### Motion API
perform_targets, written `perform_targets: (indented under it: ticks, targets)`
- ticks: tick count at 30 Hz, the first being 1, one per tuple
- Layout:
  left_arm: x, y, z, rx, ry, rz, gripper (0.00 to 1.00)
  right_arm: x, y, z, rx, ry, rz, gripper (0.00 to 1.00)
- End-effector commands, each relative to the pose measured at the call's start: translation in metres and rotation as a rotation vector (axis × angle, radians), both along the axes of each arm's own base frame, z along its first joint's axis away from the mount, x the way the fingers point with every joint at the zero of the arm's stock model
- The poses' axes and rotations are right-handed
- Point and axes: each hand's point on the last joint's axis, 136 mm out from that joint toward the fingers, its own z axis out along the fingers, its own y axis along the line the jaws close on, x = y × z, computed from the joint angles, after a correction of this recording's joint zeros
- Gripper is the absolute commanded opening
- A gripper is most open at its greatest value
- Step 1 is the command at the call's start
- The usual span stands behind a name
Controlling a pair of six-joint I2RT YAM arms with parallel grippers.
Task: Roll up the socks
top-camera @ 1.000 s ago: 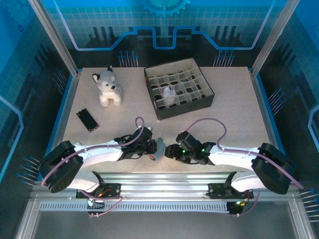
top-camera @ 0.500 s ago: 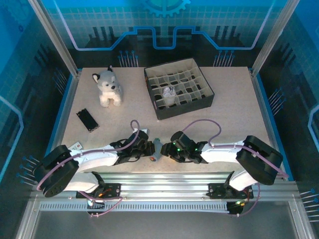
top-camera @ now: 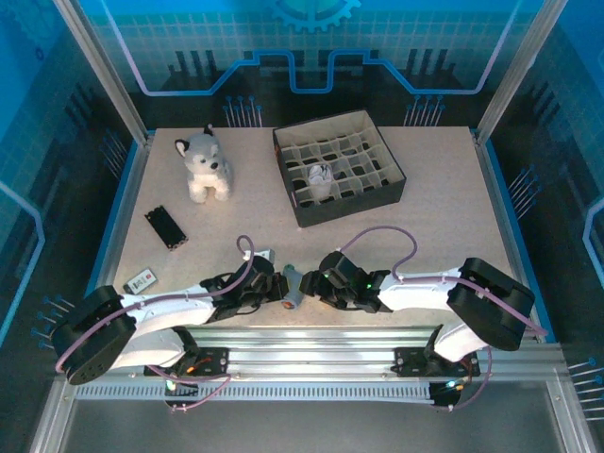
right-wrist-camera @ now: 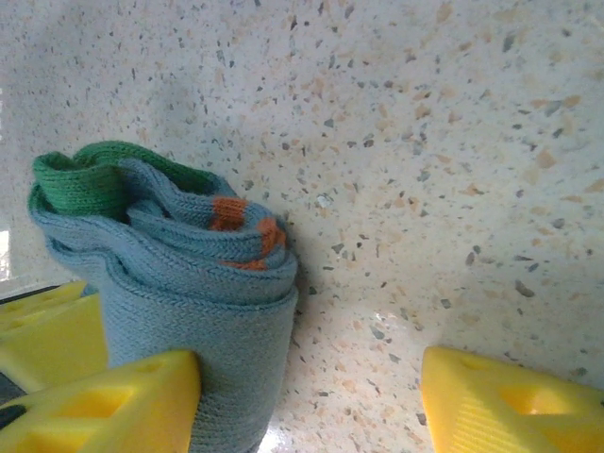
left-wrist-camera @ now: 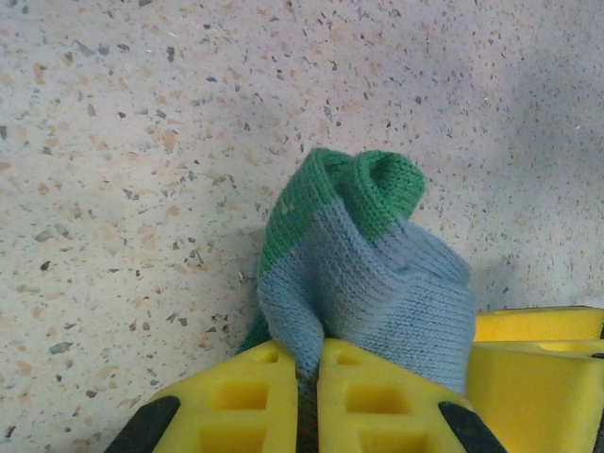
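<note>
- Socks mid-task: the grey-blue sock (top-camera: pixel 293 288), rolled with its green toe and orange-red cuff showing at one end, lies on the speckled table (top-camera: pixel 444 226) near the front edge, between the two arms.
- The left gripper (left-wrist-camera: pixel 310 377) has its yellow pads pressed together on a fold of the grey-blue sock (left-wrist-camera: pixel 368 274), with the green toe bunched just beyond them.
- The right gripper (right-wrist-camera: pixel 311 406) stands spread. One yellow finger (right-wrist-camera: pixel 104 396) touches the side of the roll, and the other is well apart over bare tabletop.
- The white sock (top-camera: pixel 320 175) sits bundled in one cell of the divided black box (top-camera: pixel 354 209) at the back of the table.
- A plush husky (top-camera: pixel 206 165) sits at the back left, well apart from the arms.
</note>
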Motion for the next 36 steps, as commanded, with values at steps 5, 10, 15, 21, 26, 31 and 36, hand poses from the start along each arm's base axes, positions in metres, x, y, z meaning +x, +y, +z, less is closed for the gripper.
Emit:
perform_targets:
  ticks: [5, 10, 15, 21, 26, 31, 36]
  targets:
    - [-0.02, 0.006, -0.023, 0.023, 0.08, -0.008, 0.0, 0.003, 0.024, 0.027, 0.133, -0.066, 0.021, 0.5]
    - [-0.022, 0.006, -0.023, 0.023, 0.08, -0.013, 0.0, 0.005, 0.022, 0.032, 0.127, -0.084, 0.014, 0.61]
    - [-0.023, 0.005, -0.021, 0.003, 0.076, -0.012, 0.0, 0.0, 0.019, 0.02, 0.081, -0.039, 0.021, 0.62]
    - [-0.026, 0.008, -0.021, -0.012, 0.082, -0.004, 0.0, -0.002, 0.01, 0.014, 0.055, -0.018, -0.022, 0.61]
    - [-0.026, 0.008, -0.019, -0.022, 0.077, 0.0, 0.0, -0.004, 0.01, 0.011, 0.049, 0.002, -0.032, 0.64]
    - [-0.026, 0.007, -0.019, -0.035, 0.071, 0.008, 0.0, -0.008, 0.015, 0.004, 0.047, 0.026, -0.047, 0.65]
    - [-0.026, 0.004, -0.019, -0.059, 0.073, 0.019, 0.0, -0.012, 0.024, 0.0, 0.06, 0.037, -0.062, 0.65]
